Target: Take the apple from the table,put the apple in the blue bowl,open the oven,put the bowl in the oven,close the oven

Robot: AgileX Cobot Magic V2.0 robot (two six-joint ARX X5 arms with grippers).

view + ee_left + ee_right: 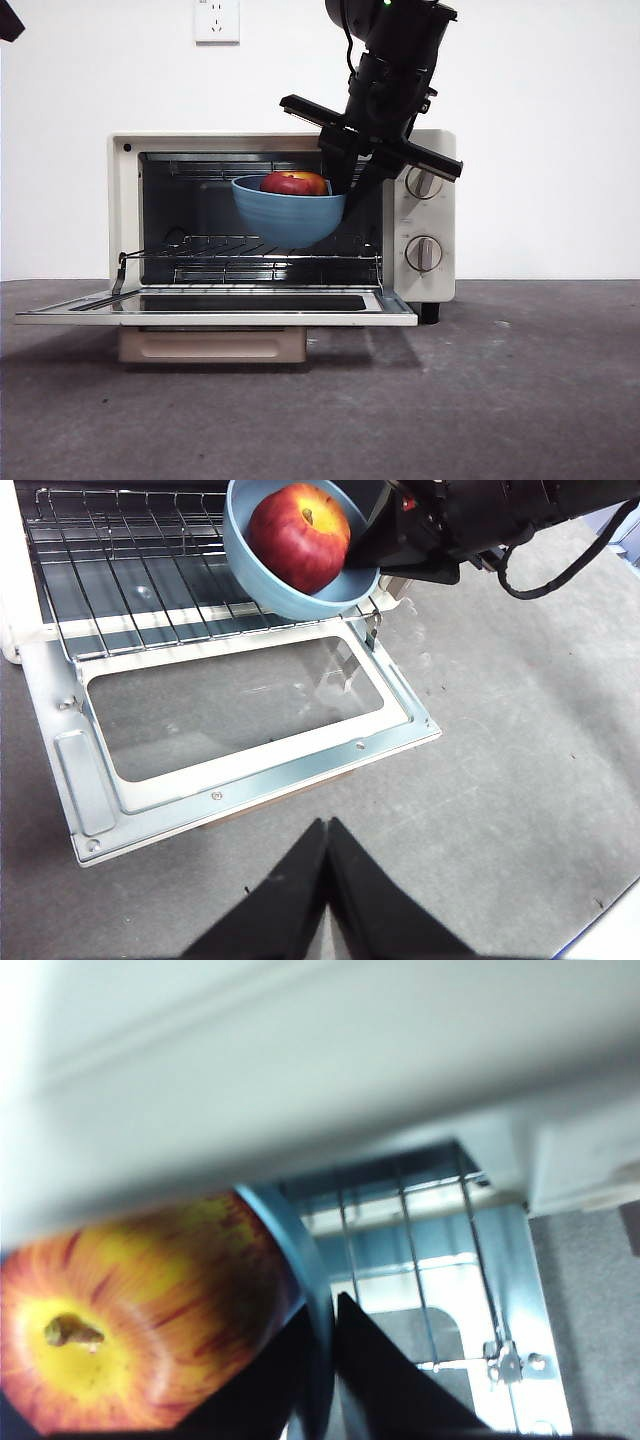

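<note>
At the centre of the front view, the right pincer (343,180) pinches the right rim of the blue bowl (288,218), apple (294,183) inside, held mouth-up just above the wire rack (250,246) of the open oven (432,200). The cavity lies straight behind. The left pincer (327,832), pressed together, waits over the tabletop (500,730).

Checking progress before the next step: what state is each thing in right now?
oven: door open, lying flat
wire rack: bare, slid partway out
blue bowl: held above the rack, not resting
apple: inside the bowl
right gripper: shut on the bowl's rim
left gripper: shut, empty, over the table
</note>
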